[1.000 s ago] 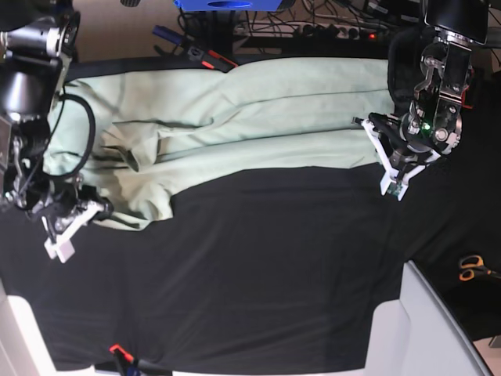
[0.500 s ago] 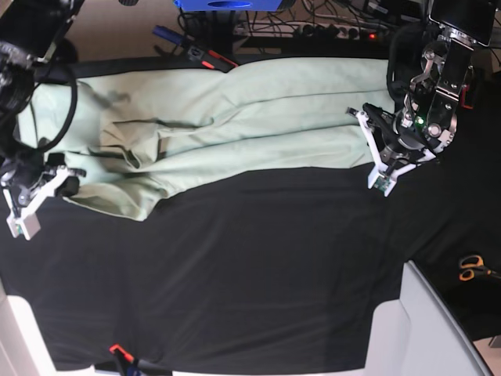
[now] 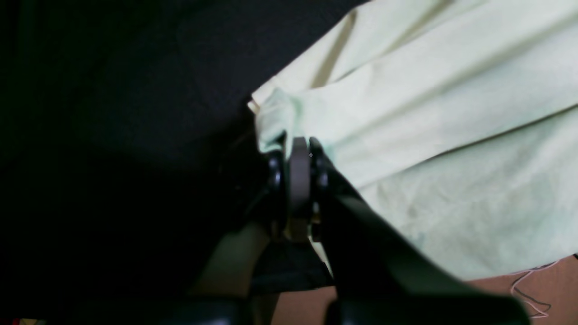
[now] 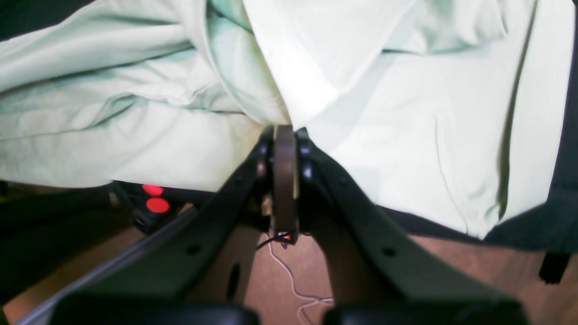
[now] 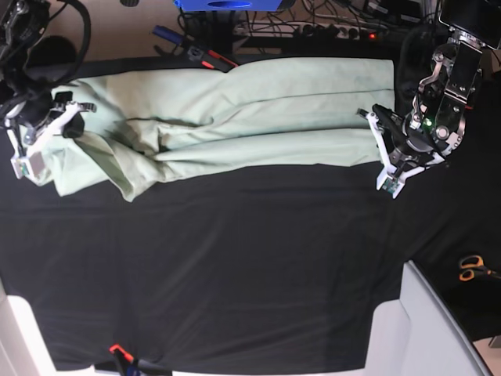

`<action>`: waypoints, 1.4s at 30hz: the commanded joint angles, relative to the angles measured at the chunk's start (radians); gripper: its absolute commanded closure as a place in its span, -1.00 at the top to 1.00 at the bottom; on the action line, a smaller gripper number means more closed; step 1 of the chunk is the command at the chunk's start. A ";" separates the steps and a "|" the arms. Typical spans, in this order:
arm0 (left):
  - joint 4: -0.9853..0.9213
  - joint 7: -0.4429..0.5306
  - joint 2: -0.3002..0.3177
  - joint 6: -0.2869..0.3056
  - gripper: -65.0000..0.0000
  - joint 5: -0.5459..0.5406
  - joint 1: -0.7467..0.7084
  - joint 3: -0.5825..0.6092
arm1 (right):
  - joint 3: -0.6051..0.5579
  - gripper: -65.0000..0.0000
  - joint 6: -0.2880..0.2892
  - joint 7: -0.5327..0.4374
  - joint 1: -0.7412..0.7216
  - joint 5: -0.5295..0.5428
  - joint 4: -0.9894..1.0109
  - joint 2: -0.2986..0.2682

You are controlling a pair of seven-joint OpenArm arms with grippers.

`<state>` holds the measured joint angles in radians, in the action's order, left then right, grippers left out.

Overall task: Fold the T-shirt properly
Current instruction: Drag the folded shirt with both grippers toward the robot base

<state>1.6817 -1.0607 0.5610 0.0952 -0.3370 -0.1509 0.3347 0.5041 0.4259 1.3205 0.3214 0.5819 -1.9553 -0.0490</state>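
Observation:
The pale mint-green T-shirt [image 5: 235, 117] lies stretched in a long, creased band across the far part of the black table [image 5: 250, 258]. At the band's right end, my left gripper [image 5: 383, 149] is shut on the cloth. In the left wrist view its jaws [image 3: 298, 144] pinch a bunched edge of the T-shirt [image 3: 451, 135]. My right gripper [image 5: 63, 125] holds the left end, where the fabric bunches and folds. Seen from the right wrist, it [image 4: 284, 131] is shut on a gathered fold of the T-shirt [image 4: 406, 113]. Collar and placket are not visible.
Orange-handled scissors [image 5: 472, 268] lie at the right edge. A white panel [image 5: 423, 329] stands at the front right corner. Cables and a power strip [image 5: 337, 31] run behind the table, with a blue object [image 5: 227, 5] and a red-tipped tool [image 5: 211, 59].
My right gripper has carried the shirt's left end from the middle of the table toward the far side, pulling the hanging fabric with it. The left gripper has barely shifted.

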 commanded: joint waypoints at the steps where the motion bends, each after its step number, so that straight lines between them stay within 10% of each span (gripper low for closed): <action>1: 0.018 0.004 0.020 -0.005 -1.00 0.013 0.009 -0.007 | 0.011 -1.00 0.004 -0.006 0.020 0.013 -0.019 -0.007; 15: 0.019 0.004 0.020 -0.005 -1.00 0.013 -0.005 -0.007 | 0.011 -1.00 0.001 -0.080 0.261 0.254 -0.026 -0.009; 42: 0.107 0.004 0.073 -0.005 -1.00 0.223 -0.040 0.157 | 0.001 -1.00 0.003 -0.137 0.290 0.250 -0.026 -0.053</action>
<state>1.7710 -1.0641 0.6205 0.0959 -0.1310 -0.2031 0.5007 0.5037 0.4255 1.1893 0.6029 0.8192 -1.9633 -0.0956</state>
